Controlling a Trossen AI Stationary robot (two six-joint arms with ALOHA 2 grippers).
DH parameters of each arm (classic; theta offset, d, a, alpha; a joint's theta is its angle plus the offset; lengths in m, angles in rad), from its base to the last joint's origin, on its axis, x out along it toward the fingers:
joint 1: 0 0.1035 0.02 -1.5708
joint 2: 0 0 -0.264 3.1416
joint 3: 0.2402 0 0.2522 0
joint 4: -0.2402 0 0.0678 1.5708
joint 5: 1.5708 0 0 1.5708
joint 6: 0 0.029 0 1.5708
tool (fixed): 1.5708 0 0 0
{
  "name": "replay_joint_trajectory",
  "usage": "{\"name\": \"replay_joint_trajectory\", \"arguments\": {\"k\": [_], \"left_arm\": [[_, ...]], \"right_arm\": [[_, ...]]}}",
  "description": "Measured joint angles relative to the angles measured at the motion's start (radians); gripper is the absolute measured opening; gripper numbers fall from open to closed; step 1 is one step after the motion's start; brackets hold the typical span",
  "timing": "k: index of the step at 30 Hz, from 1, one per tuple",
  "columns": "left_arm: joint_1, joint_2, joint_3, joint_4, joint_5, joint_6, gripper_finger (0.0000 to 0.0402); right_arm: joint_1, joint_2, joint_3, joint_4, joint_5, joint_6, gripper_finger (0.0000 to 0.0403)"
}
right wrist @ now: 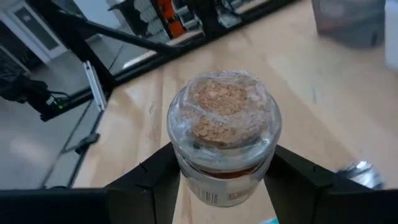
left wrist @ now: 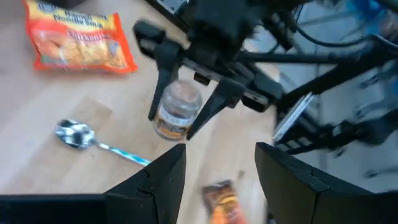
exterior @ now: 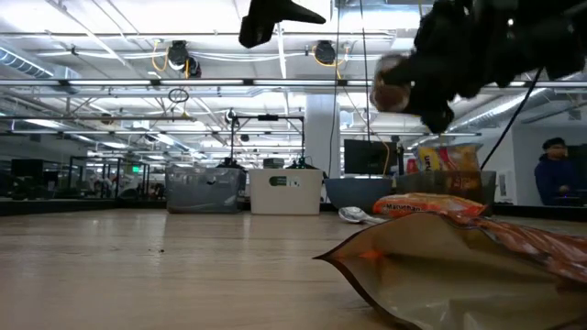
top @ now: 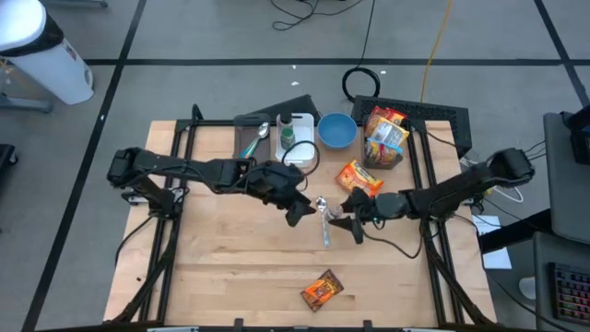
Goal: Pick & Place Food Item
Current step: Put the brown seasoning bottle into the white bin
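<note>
Above the middle of a wooden table point(top: 221, 267), the right gripper point(right wrist: 219, 180) holds a small glass jar point(right wrist: 222, 134) clamped between its two dark fingers, the jar's sealed top showing a brown cork stopper and its label band sitting just at the finger line. The jar hangs clear of the tabletop, above a blue-handled spoon point(top: 323, 219), with an orange noodle packet point(top: 359, 177) just beyond it and a blue bowl point(top: 336, 130) and a container of snack bags point(top: 385, 138) farther back. The left gripper point(top: 297, 210) faces the jar from close by, its fingers spread apart and empty, as its own wrist camera shows the jar beyond the tip of the left-hand finger, not between the two. A brown snack pouch point(top: 322, 290) lies alone near the table's front edge. The step in hand appears to be either a carry to a placing spot or a handover between the arms; which one cannot be told from this moment. Done well, the right arm would keep the jar upright and the grip steady below the lid. If the left gripper takes over, it should close on bare glass clear of the right fingers before those release, and the spoon below is worth avoiding on any descent.
</note>
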Motion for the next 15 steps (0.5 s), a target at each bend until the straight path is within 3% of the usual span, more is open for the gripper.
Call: {"name": "replay_joint_trajectory", "arguments": {"k": [5, 8, 11, 15], "left_arm": [[0.025, 0.0, 0.0, 0.053, -0.012, -0.133, 0.02], [0.047, 0.0, 0.0, 0.079, -0.024, -0.287, 0.02], [0.069, 0.0, 0.0, 0.08, -0.017, -0.423, 0.02], [0.078, 0.0, 0.0, 0.11, 0.012, -0.472, 0.02]], "right_arm": [[0.0, -0.107, 0.16, -0.326, 0.004, -0.125, 0.0185], [0.0, -0.129, 0.279, -0.512, 0.004, -0.192, 0.0185], [-0.001, -0.128, 0.374, -0.626, 0.001, -0.224, 0.0185], [-0.004, -0.128, 0.454, -0.711, -0.025, -0.242, 0.0185]]}}
